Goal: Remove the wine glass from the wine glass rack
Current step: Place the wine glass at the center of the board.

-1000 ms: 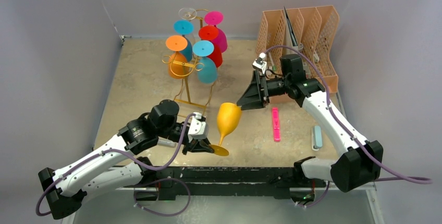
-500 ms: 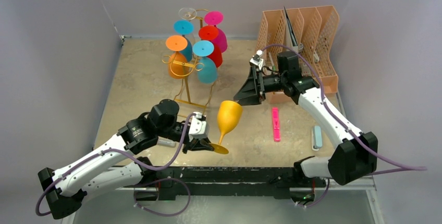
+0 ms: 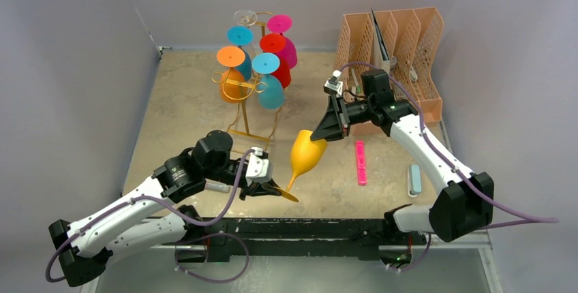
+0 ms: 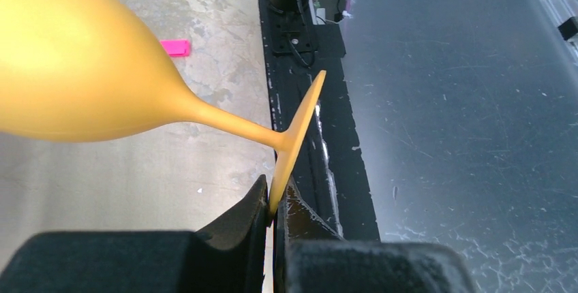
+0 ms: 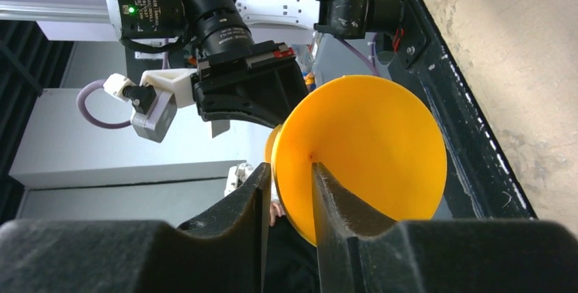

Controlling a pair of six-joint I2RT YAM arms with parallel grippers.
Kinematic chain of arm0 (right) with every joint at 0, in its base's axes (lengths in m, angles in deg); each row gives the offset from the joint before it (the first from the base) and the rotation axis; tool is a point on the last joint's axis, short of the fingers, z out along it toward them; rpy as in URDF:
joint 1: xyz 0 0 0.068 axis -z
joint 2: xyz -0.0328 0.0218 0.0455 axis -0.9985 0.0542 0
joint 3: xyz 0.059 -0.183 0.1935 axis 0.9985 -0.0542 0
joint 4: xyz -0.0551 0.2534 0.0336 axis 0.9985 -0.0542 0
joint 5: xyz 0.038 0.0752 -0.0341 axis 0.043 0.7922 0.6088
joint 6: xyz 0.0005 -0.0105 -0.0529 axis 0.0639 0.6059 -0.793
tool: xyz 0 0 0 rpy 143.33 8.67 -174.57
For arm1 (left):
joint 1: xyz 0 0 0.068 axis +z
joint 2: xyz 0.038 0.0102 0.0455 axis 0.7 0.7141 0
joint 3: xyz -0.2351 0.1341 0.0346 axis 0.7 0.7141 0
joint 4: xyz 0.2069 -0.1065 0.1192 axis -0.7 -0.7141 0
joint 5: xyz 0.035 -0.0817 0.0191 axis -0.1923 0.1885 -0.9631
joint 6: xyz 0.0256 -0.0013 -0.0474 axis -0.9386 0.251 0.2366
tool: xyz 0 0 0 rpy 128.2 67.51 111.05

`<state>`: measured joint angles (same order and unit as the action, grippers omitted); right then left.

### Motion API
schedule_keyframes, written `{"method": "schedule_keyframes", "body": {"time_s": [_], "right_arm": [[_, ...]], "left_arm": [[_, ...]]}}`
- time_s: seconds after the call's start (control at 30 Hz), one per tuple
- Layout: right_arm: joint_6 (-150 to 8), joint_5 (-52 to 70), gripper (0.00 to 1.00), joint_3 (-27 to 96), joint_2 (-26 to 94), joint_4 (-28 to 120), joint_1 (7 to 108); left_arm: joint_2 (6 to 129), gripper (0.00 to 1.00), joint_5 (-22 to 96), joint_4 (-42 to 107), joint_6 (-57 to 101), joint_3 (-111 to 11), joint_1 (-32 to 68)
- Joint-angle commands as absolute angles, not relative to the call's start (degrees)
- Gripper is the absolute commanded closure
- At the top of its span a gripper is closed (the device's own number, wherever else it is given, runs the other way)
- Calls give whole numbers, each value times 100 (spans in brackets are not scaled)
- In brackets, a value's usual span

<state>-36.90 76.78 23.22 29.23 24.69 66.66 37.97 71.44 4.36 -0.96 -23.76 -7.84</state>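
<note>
A yellow wine glass (image 3: 305,153) (image 4: 75,68) (image 5: 368,150) hangs tilted in the air between both arms, off the gold wine glass rack (image 3: 247,131) behind it. My left gripper (image 3: 269,185) (image 4: 275,201) is shut on the edge of its round foot. My right gripper (image 3: 319,134) (image 5: 287,170) straddles the bowl's rim, one finger inside the bowl and one outside, both closing in on the wall.
Several coloured glasses hang upside down on the rack, among them orange (image 3: 232,85), teal (image 3: 270,92) and red (image 3: 278,68). A peach file organiser (image 3: 402,48) stands at the back right. A pink bar (image 3: 360,162) and a grey-blue piece (image 3: 414,179) lie on the table at the right.
My right gripper stayed at the bowl's rim and narrowed its fingers around it. The glass has tipped toward the right arm. My left gripper kept its hold.
</note>
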Motion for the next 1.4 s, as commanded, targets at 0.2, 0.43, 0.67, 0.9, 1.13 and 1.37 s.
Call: {"method": "schedule_keyframes", "body": {"time_s": [0.2, 0.43, 0.67, 0.9, 1.13, 1.37], "right_arm": [[-3738, 8224, 84, 2333, 2635, 2292, 6402], [-3665, 7655, 100, 2287, 2555, 2372, 6404], [-3586, 6765, 100, 2254, 2283, 2561, 6404], [-4546, 4919, 100, 2619, 2100, 1119, 6359], [-5293, 1194, 100, 3015, 2319, 55, 5761], [-5901, -722, 100, 3426, 2723, 261, 5057]], "left_arm": [[3882, 100, 6052, 1060, -57, -2424, -769], [4053, 81, 5664, 758, 3, -2605, -769], [4029, 35, 5320, 447, 174, -2665, -769], [3954, 19, 4893, 397, 374, -2547, -769], [3776, 14, 3280, 357, 989, -2484, -769], [3402, 12, 2339, -218, 1655, -2540, -769]]}}
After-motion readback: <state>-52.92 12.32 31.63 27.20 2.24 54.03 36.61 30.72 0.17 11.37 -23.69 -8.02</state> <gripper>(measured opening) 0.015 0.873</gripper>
